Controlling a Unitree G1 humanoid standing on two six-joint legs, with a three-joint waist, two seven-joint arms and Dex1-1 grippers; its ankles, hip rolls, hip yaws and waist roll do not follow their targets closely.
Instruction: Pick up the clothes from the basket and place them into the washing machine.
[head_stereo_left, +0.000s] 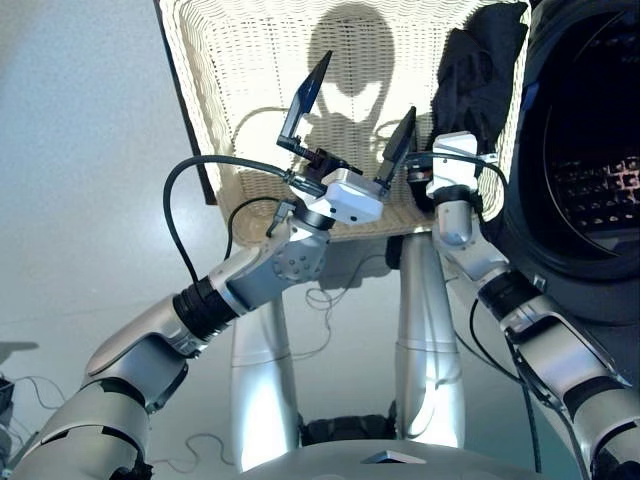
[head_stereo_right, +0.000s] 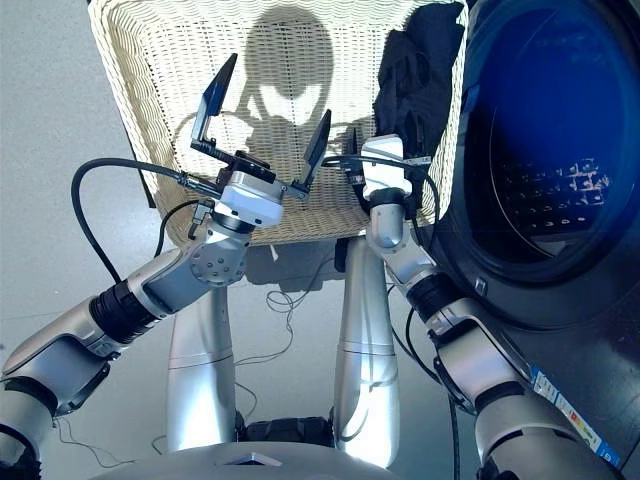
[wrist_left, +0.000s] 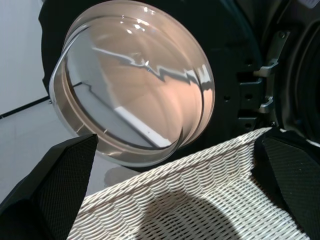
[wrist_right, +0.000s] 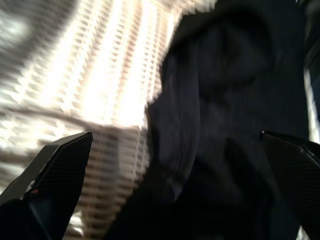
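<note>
The washing machine (head_stereo_right: 560, 160) fills the right side, its dark round opening showing the perforated drum (head_stereo_right: 555, 195). Its glass door (wrist_left: 135, 80) is swung open beyond the far side of the basket. The basket (head_stereo_left: 250, 60), cream wicker, lies left of the machine and just beside it, its floor mostly bare. One black garment (head_stereo_left: 478, 70) lies bunched in the basket's right end, against the wall nearest the machine; no other clothes show.

The left gripper (head_stereo_left: 355, 110) hovers above the basket's near edge, its two black fingers spread wide and holding nothing. The right gripper (wrist_right: 175, 165) reaches over the near right corner of the basket, directly above the black garment, with its fingers wide apart and the cloth lying between them, not pinched.
</note>
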